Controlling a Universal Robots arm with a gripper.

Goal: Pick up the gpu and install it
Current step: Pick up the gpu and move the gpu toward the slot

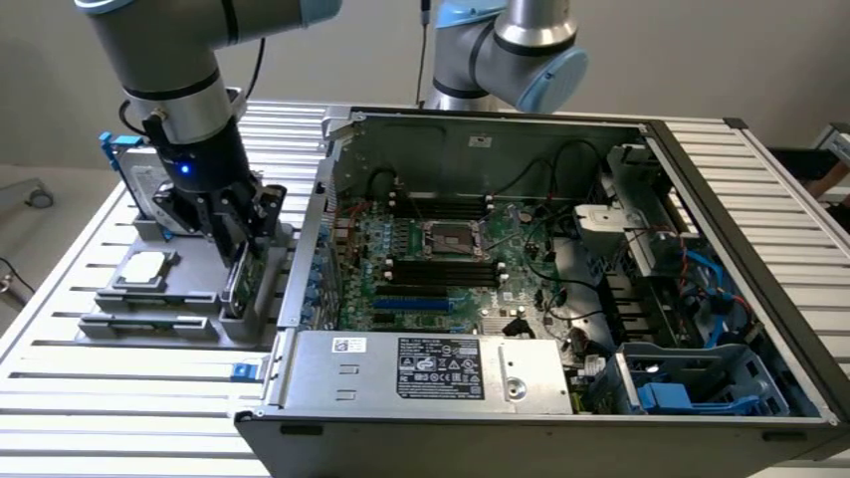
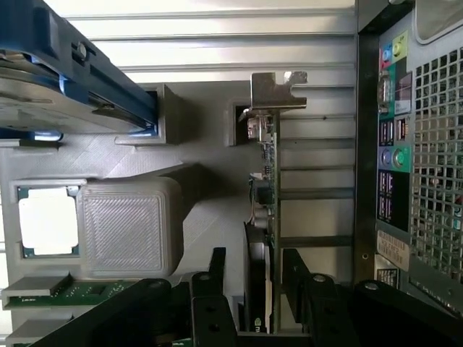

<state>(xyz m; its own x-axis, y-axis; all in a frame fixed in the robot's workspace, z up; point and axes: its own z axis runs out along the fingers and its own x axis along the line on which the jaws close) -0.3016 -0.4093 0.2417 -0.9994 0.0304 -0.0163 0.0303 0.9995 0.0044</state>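
Black gripper (image 2: 255, 260) jaws stand open astride the gpu (image 2: 265, 184), a green-and-black card with silver bracket, upright in a slot of the grey plastic holder (image 2: 206, 144). The holder also carries a square silver CPU chip (image 2: 47, 220). White label (image 1: 439, 366) on the computer case (image 1: 531, 448): apparently printed, unreadable.

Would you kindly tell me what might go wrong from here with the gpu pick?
1. The open jaws straddle the gpu, which stands on edge in the grey holder. It looks closer to one jaw, so closing may tilt it.
2. The computer case stands close beside the holder, so lifting could catch the silver bracket on it.
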